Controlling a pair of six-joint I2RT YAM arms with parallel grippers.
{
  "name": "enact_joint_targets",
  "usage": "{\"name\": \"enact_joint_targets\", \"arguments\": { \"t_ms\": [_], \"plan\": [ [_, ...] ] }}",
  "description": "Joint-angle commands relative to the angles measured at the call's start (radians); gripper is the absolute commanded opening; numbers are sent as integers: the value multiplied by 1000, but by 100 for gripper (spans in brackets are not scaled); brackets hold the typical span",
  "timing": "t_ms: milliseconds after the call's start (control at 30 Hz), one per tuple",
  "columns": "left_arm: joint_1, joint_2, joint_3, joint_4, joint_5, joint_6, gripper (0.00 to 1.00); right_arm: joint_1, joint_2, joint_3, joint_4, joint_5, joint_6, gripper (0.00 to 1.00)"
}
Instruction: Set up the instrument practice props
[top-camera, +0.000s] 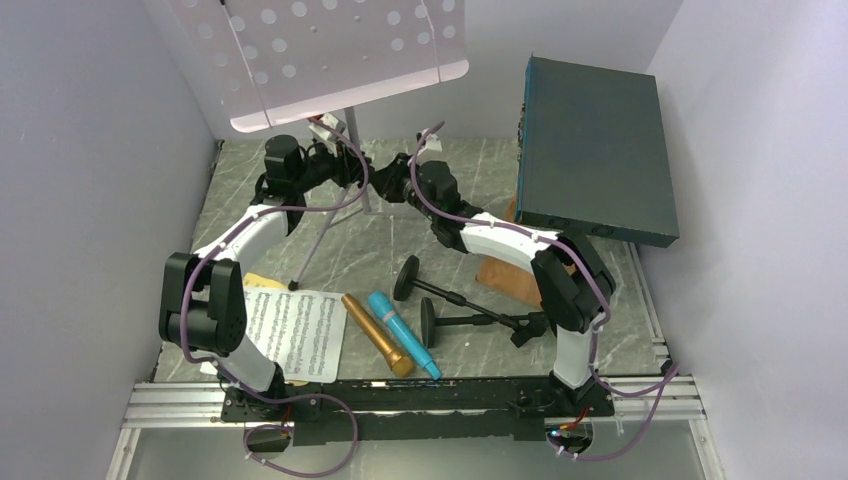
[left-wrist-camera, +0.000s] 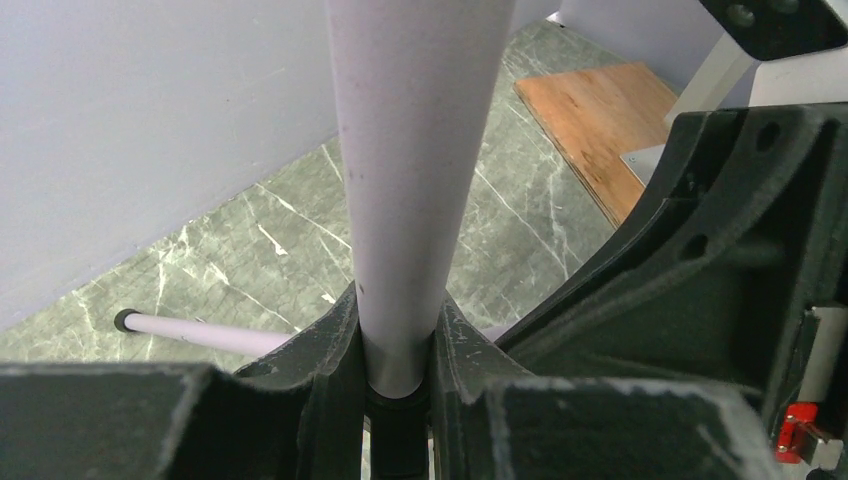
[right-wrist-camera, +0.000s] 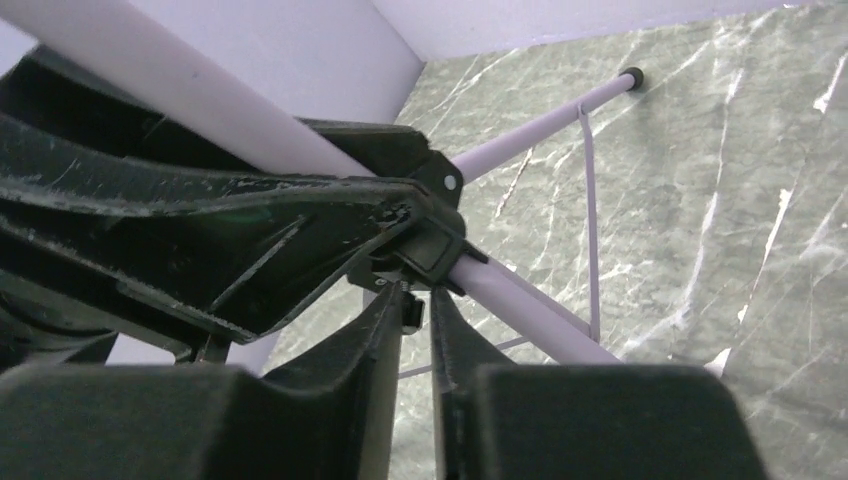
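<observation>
The pale perforated music desk (top-camera: 330, 50) stands at the back on its silver pole (top-camera: 355, 160) and tripod legs (top-camera: 320, 235). My left gripper (left-wrist-camera: 397, 340) is shut on the pole (left-wrist-camera: 410, 180) just above the black collar. My right gripper (right-wrist-camera: 417, 300) comes in from the right, its jaws closed on a small black knob (right-wrist-camera: 414, 310) under the stand's clamp (right-wrist-camera: 430, 245). White sheet music (top-camera: 295, 330) lies over a yellow page (top-camera: 262, 283) at the front left. The gold microphone (top-camera: 378, 335) and the blue microphone (top-camera: 402, 333) lie beside it. Two black mic holders (top-camera: 455, 298) (top-camera: 475, 322) lie on their sides.
A large dark teal box (top-camera: 595, 150) rests tilted at the back right, over a brown wooden board (top-camera: 505, 275). Grey walls close in the left, back and right. An aluminium rail (top-camera: 420, 400) carries both arm bases along the near edge.
</observation>
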Motion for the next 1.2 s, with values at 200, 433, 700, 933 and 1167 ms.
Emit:
{"name": "enact_joint_targets", "arguments": {
  "t_ms": [200,433,700,933,1167],
  "plan": [
    [52,-44,-10,17,46,-137,0,-42,16,-22,-72,67,220,15],
    [56,-28,-9,33,67,-159,0,-21,-11,-7,-28,-7,-126,35],
    [56,-16,-6,48,93,-179,0,84,-106,-133,137,-30,-904,80],
    [55,-19,-8,53,96,-184,0,98,-66,-151,321,-21,-1168,81],
    [53,-24,-8,49,97,-181,0,105,14,-86,377,-73,-1205,68]
  ]
}}
